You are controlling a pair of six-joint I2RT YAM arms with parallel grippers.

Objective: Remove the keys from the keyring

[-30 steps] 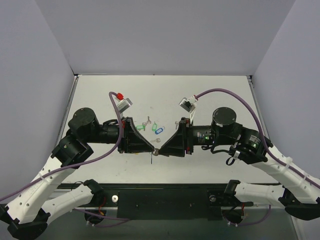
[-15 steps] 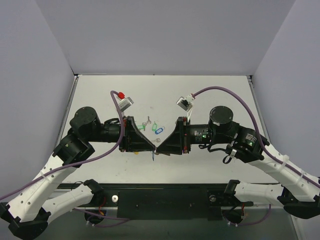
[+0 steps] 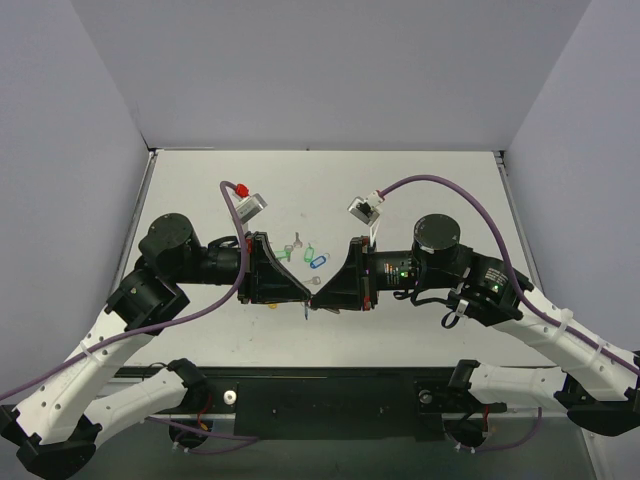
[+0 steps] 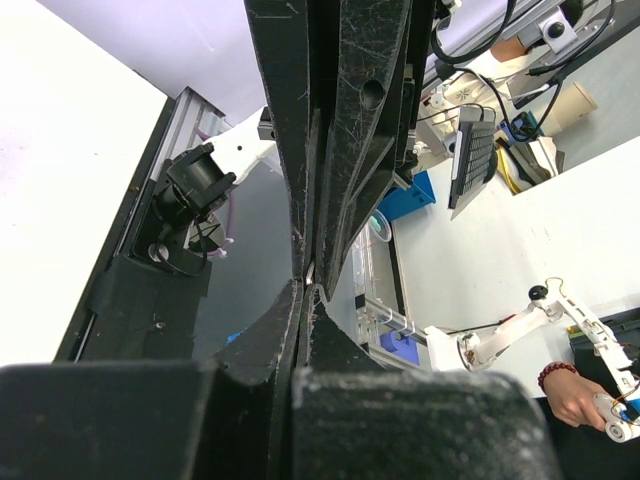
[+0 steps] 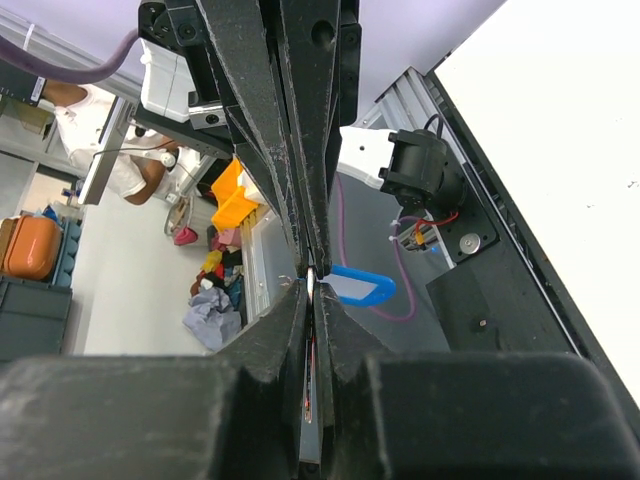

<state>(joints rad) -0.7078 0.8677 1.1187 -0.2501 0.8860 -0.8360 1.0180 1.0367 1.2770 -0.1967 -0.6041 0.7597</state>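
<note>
My two grippers meet tip to tip above the table's near middle. My right gripper [image 3: 319, 299] is shut on a thin silver-grey key seen edge-on [image 5: 311, 282]. My left gripper [image 3: 305, 296] is shut right against it, on what looks like the tiny ring; the ring itself is hidden between the fingertips. The light-blue tag with its white window [image 5: 360, 288] hangs free beside the pinch point. From above the tag shows only as a thin blue sliver [image 3: 303, 313]. In the left wrist view the left gripper [image 4: 305, 290] is pressed shut with a pale sliver at its tip.
On the table behind the grippers lie two green tags [image 3: 283, 254] [image 3: 307, 248], a darker blue tag [image 3: 318, 262] with a pale window and loose grey keys [image 3: 297, 240] [image 3: 316, 281]. A bit of yellow [image 3: 273, 305] shows by the left gripper. The table's front edge shows some way below the pinch point in the top view.
The right arm has shifted a little to the left and the pinch point with it. The hanging tag has turned slightly. The right gripper has just closed; the left stays shut.
</note>
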